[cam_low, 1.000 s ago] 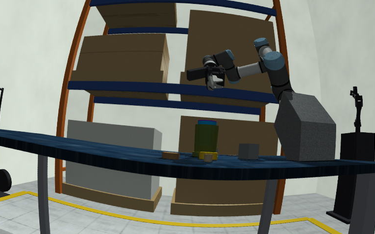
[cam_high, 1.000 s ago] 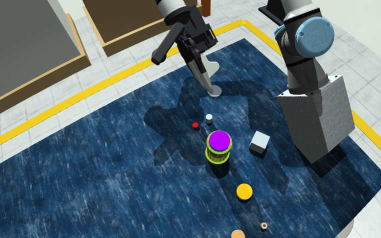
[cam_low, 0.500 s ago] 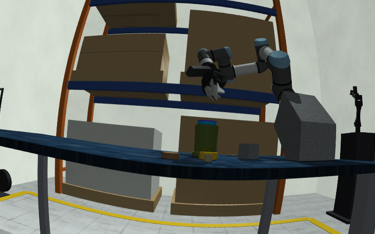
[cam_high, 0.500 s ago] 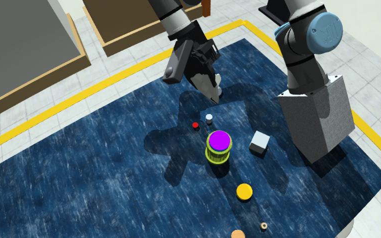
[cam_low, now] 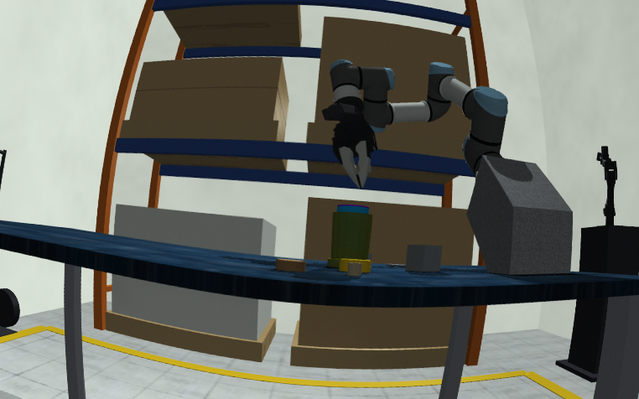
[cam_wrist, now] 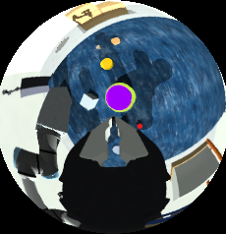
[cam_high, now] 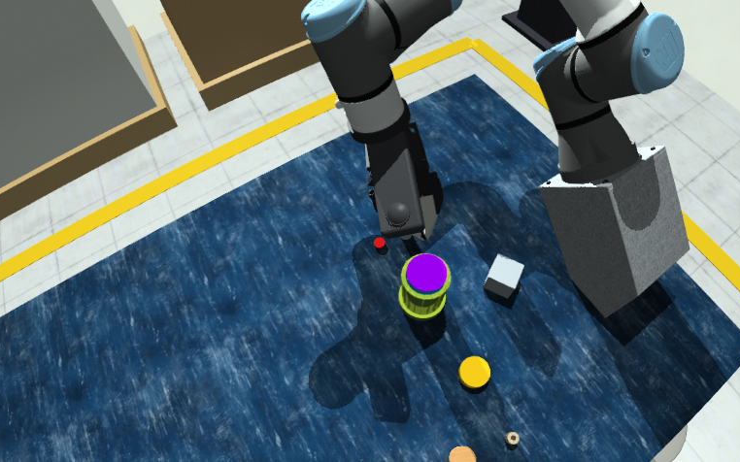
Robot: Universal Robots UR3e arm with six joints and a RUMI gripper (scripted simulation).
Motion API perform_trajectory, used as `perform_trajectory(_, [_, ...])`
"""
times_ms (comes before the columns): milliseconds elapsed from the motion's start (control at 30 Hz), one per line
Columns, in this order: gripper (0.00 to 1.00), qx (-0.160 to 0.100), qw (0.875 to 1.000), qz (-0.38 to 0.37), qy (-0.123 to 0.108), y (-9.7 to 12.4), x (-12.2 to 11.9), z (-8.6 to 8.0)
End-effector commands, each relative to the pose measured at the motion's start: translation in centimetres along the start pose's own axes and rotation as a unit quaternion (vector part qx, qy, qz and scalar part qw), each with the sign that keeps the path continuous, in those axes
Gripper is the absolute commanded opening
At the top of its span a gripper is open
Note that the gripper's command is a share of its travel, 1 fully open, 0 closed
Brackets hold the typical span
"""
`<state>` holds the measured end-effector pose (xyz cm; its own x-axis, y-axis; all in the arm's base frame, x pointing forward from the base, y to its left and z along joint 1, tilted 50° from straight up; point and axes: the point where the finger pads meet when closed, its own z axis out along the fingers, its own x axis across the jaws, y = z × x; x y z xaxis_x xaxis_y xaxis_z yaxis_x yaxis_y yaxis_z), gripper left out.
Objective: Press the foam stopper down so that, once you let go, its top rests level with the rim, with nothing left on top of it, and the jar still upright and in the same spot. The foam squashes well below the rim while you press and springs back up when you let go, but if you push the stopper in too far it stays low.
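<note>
An olive-green ribbed jar [cam_high: 423, 296] stands upright on the blue mat, also in the side view [cam_low: 351, 235] and the wrist view [cam_wrist: 120, 97]. A purple foam stopper [cam_high: 425, 272] [cam_low: 352, 209] fills its mouth and stands a little above the rim. Nothing lies on the stopper. My gripper [cam_low: 359, 179] points down, shut and empty, well above the jar and slightly behind it. Its fingertips show in the wrist view [cam_wrist: 113, 124]. In the top view the gripper body [cam_high: 404, 198] hides the fingertips.
A grey cube [cam_high: 503, 277] sits right of the jar, near the arm's grey pedestal [cam_high: 614, 229]. A small red ball [cam_high: 379, 243] lies behind the jar. A yellow disc [cam_high: 474, 372], a small ring [cam_high: 512, 438] and a tan disc [cam_high: 461, 454] lie in front.
</note>
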<state>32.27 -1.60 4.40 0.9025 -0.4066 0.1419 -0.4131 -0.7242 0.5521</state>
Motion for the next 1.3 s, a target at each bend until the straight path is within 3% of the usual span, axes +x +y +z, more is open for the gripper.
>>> perform_trajectory(0, [0.0,-0.029,0.997,-0.065,0.037,-1.0,0.1,0.7])
perform_trajectory(300, [0.0,-0.082,0.979,-0.164,0.083,-2.4,0.1,1.4])
perform_trajectory(600, [0.0,-0.106,0.967,-0.206,0.103,-3.0,0.0,1.6])
perform_trajectory(1267, [0.0,-0.119,0.96,-0.227,0.113,-3.3,0.0,1.7])
